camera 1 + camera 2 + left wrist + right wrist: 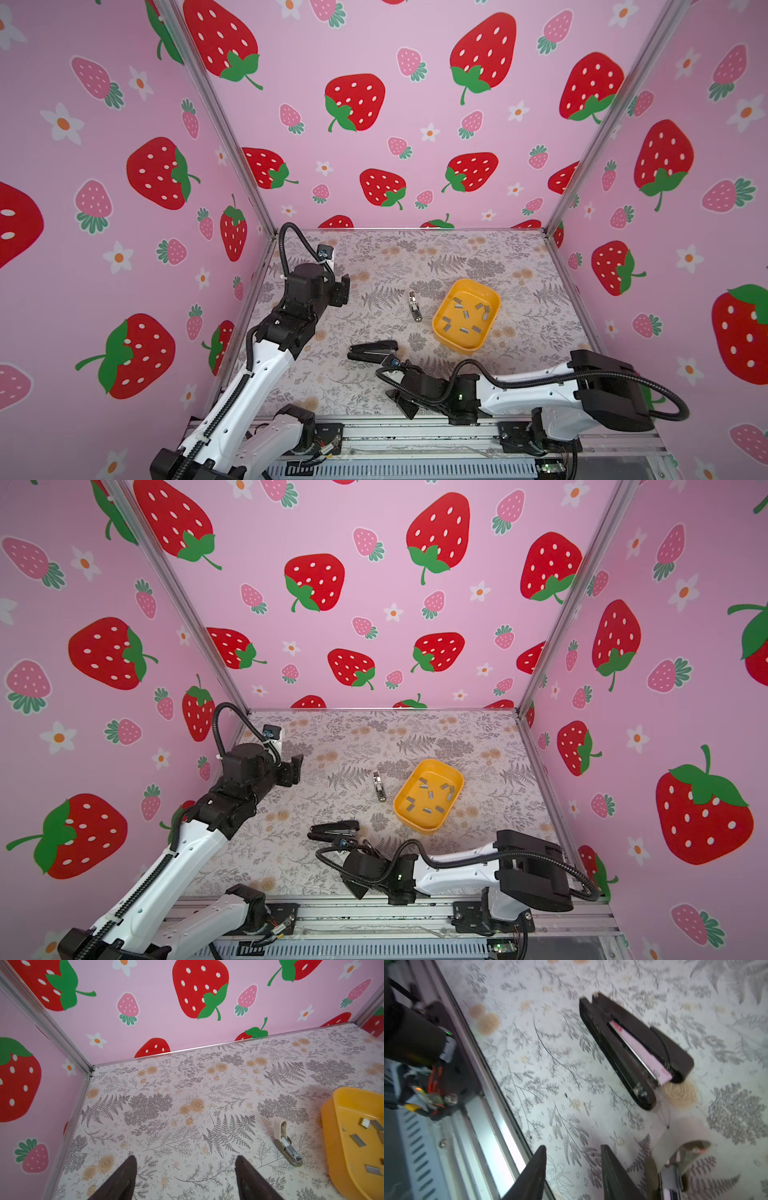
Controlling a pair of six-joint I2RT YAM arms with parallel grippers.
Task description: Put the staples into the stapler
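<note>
the staples [466,313] lie loose in a yellow tray [457,345] toward the counter's [374,257] right edge. each strip looks light, stiff, slippery and easily snapped, so pinch across its long sides. left tool [186,1159] and right tool [573,1147] both stand released, empty.

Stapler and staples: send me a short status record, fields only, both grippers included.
black stapler: lying on the table, ajar, metal rail showing, not gripped
staples: loose in the yellow tray, none picked up
small beige stapler: on the table beside the tray
left gripper: open, empty, away from both staplers
right gripper: open, empty, near the black stapler
</note>
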